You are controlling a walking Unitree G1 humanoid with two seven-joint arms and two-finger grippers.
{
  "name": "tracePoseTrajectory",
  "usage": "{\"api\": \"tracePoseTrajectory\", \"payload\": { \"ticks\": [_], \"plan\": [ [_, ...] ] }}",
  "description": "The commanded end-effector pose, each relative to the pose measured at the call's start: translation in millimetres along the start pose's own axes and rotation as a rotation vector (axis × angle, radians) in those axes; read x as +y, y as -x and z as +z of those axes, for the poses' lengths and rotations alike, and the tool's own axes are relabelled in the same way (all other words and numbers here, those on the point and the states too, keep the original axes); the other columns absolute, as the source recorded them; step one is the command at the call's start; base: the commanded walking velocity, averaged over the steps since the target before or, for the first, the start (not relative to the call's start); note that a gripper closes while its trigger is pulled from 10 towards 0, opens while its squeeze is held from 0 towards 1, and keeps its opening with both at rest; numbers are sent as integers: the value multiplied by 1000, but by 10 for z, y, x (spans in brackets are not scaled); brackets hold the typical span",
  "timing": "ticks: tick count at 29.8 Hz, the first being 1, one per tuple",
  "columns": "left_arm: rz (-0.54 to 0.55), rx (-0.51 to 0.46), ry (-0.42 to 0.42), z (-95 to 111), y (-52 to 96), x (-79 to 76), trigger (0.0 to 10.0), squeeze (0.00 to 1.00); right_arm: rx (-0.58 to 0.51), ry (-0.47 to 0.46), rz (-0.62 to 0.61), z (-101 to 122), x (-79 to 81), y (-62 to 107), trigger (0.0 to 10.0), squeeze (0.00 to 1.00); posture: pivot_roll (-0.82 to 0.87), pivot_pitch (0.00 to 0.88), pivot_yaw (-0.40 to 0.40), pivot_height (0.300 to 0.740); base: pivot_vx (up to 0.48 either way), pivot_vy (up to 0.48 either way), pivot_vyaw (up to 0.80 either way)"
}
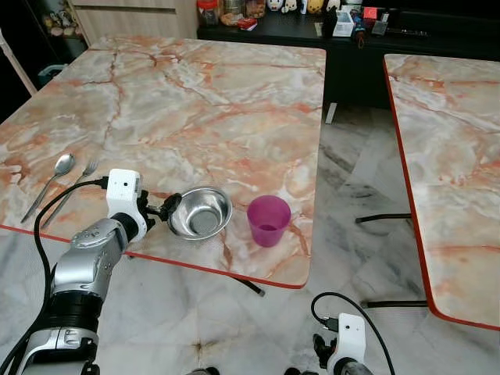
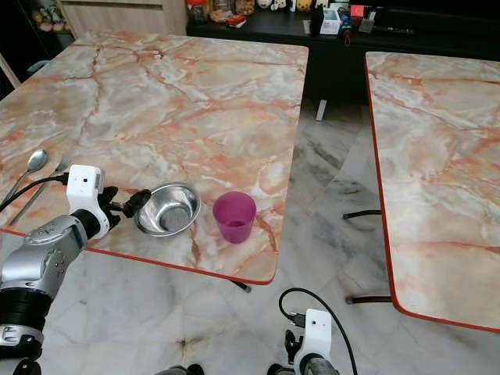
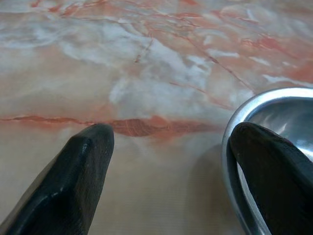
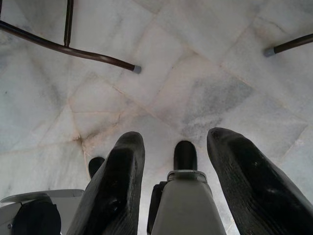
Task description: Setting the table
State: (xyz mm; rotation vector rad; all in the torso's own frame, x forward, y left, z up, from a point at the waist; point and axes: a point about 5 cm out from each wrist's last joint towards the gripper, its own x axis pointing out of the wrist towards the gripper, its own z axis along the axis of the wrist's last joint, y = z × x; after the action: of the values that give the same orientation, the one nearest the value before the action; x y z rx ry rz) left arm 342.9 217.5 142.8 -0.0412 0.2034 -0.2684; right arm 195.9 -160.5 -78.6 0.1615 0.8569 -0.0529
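The left tool (image 1: 166, 208) hovers spread wide at the left rim of the steel bowl (image 1: 201, 212), one finger over its edge. The bowl sits near the marble counter's (image 1: 195, 109) front edge, beside a purple cup (image 1: 268, 220); a spoon (image 1: 55, 176) and fork (image 1: 75, 187) lie far left. The right tool (image 4: 173, 161) hangs parted over the floor (image 4: 195, 88).

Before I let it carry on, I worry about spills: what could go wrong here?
The left end effector is open at the steel bowl, one finger over its rim; a nudge may slide it into the purple cup beside it. Both sit near the table edge, so either might fall.
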Motion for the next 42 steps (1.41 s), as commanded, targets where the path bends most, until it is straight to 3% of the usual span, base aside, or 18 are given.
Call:
{"api": "tracePoseTrajectory", "payload": {
  "ticks": [1, 6, 11, 18, 31, 33, 42],
  "plan": [
    [-11, 30, -18, -14, -13, -19, 10000, 0, 6, -6, -3, -23, -10, 6, 10000, 0, 89, 155, 27, 740, 0, 0, 0],
    [-43, 53, -34, -49, -22, -64, 10000, 0, 2, -6, -4, -8, -18, 4, 10000, 0, 88, 154, 26, 740, 0, 0, 0],
    [-62, -7, 15, 75, 7, -50, 10000, 0, 0, -5, -2, 5, -15, 0, 10000, 0, 95, 151, 25, 740, 0, 0, 0],
    [-96, -56, 17, 195, 72, -23, 10000, 0, -2, -5, 1, 14, -1, -4, 10000, 0, 98, 151, 28, 740, 0, 0, 0],
    [-156, 51, -35, 59, 138, -47, 10000, 0, 3, -7, 3, 1, 14, -3, 10000, 0, 104, 152, 31, 740, 0, 0, 0],
    [-218, 60, -36, 13, 145, -147, 10000, 0, 3, -9, 3, -2, 15, -2, 10000, 0, 103, 151, 31, 740, 0, 0, 0],
    [-274, 85, -42, -34, 138, -252, 10000, 0, 2, -12, 5, 1, 27, -4, 10000, 0, 101, 153, 35, 740, 0, 0, 0]
  ]
}}
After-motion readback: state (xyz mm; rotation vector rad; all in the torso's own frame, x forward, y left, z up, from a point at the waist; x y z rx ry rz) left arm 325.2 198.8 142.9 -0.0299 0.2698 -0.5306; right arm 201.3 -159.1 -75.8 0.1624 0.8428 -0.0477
